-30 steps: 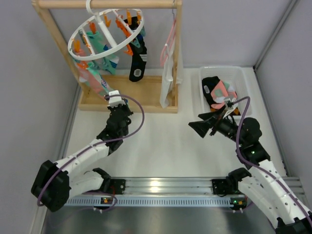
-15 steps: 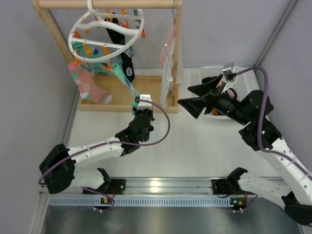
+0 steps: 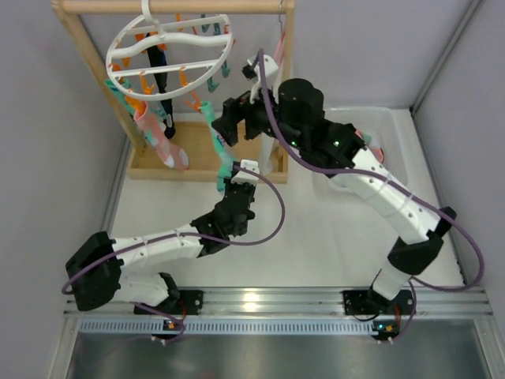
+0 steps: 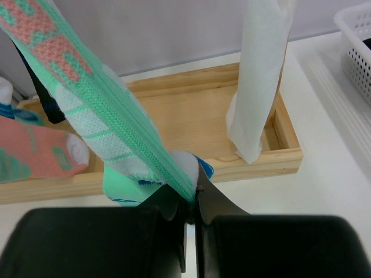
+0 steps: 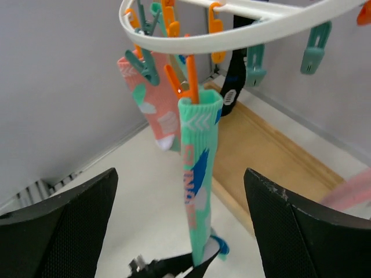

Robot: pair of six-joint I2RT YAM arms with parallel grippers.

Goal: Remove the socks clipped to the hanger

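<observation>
The white ring hanger (image 3: 170, 51) hangs from the wooden rack. A mint-teal sock (image 3: 215, 138) is stretched taut from an orange clip (image 5: 188, 81) down to my left gripper (image 3: 239, 175), which is shut on it near the heel. My right gripper (image 3: 237, 125) is open, its jaws wide on either side of this sock (image 5: 197, 185) just below the clip, not touching it. A salmon-pink sock (image 3: 162, 142) and a black sock (image 3: 162, 95) still hang clipped; both also show in the right wrist view, the salmon-pink sock (image 5: 153, 104) and the black sock (image 5: 235, 87).
The wooden rack base (image 4: 191, 116) lies right behind the left gripper. A long white cloth (image 4: 261, 87) hangs at the rack's right post. A white bin (image 3: 387, 126) sits at the back right, partly hidden by the right arm.
My right arm has swung from the bin over to the hanger, jaws open round the mint sock. The hanger has turned. My left gripper still holds the sock near its heel, shifted slightly.
</observation>
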